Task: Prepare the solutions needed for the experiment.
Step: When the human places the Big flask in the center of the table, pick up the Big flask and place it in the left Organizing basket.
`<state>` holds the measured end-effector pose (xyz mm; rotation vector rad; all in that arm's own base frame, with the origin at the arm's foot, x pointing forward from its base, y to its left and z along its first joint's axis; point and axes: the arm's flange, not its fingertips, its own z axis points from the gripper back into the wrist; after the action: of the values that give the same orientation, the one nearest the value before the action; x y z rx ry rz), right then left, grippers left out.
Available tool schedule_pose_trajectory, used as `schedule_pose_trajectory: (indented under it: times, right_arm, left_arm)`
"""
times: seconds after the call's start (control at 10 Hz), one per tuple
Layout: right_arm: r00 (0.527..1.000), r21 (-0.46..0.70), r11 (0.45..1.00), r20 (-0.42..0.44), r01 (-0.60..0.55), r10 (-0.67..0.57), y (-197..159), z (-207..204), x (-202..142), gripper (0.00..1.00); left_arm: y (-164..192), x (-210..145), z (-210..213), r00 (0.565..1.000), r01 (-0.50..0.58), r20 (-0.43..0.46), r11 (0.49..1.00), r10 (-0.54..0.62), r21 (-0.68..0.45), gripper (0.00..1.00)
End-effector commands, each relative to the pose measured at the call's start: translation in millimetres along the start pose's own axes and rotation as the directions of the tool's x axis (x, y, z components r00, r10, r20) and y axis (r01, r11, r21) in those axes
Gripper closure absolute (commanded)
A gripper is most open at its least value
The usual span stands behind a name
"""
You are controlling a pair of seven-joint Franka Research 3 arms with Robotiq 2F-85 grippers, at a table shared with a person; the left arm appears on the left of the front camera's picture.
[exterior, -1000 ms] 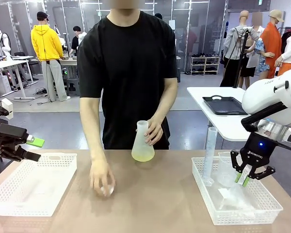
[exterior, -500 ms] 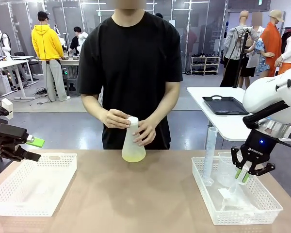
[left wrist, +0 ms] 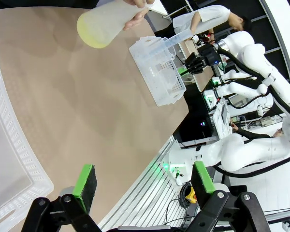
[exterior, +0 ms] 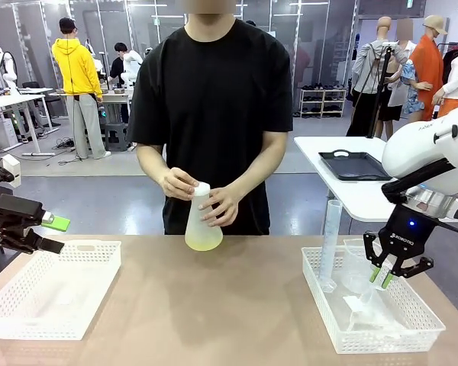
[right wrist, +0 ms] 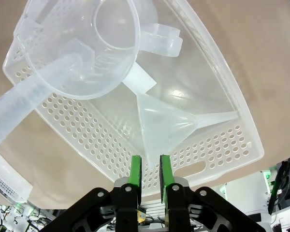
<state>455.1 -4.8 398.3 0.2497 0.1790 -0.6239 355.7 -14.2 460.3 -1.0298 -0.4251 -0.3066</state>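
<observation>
Looking across, we see a person's hands [exterior: 214,200] holding the frosted flask [exterior: 201,217] at the table's far middle, the solutions [exterior: 204,241] pooled in its base. The right basket [exterior: 382,340] holds a cylinder [exterior: 332,236], a beaker [right wrist: 94,53] and a funnel [right wrist: 169,121]. Over it hangs the right gripper [exterior: 380,277], jaws narrow, seemingly gripping nothing. The left gripper [exterior: 55,235] gapes wide. The liquid sits well apart, between them.

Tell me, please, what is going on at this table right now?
A person at the far side holds a frosted conical flask with both hands, one hand at its top, the other hand on its body. Pale yellow-green liquid fills its base. The left claw hangs open beside the left basket. The right claw hovers over the right basket, above a funnel lying in it, jaws narrowly apart and holding nothing.
</observation>
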Motion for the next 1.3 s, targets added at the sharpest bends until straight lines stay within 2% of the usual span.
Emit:
schedule_pose_trajectory:
  times: [0.0, 0.5, 0.6, 0.8, 1.0, 1.1, 1.2]
  right_arm:
    - [1.0, -0.001, 1.0, -0.003, 0.001, -0.001, 1, 0, 1, 0.78]
    - [1.0, 0.0, 1.0, 0.0, 0.0, 0.0, 0, 0, 0, 0.78]
    - [0.997, 0.068, 0.995, 0.039, -0.071, 0.069, -5, 12, -28, 0.78]
    - [0.988, 0.246, 0.957, 0.027, -0.151, 0.149, -9, 31, -66, 0.78]
    - [0.954, 0.383, 0.875, 0.067, -0.295, 0.292, -15, 51, -102, 0.78]
    - [0.935, 0.458, 0.821, 0.069, -0.34, 0.348, -20, 60, -122, 0.62]
    - [0.89, 0.536, 0.722, 0.143, -0.437, 0.433, -25, 68, -137, 0.58]
  left_arm:
    - [1, 2, -2, 1.0, 0.017, 0.017, 0.999, -0.017, -0.027, 0.0]
    - [1, 2, -2, 1.0, 0.017, 0.017, 0.999, -0.017, -0.027, 0.0]
    - [1, 2, -2, 1.0, 0.017, 0.017, 0.999, -0.017, -0.027, 0.0]
    - [1, 2, -2, 1.0, 0.017, 0.017, 0.999, -0.017, -0.027, 0.0]
    - [1, 2, -2, 1.0, 0.017, 0.017, 0.999, -0.017, -0.027, 0.0]
    - [1, 2, -2, 1.0, 0.017, 0.017, 0.999, -0.017, -0.027, 0.0]
    - [1, 2, -2, 1.0, 0.017, 0.017, 0.999, -0.017, -0.027, 0.0]
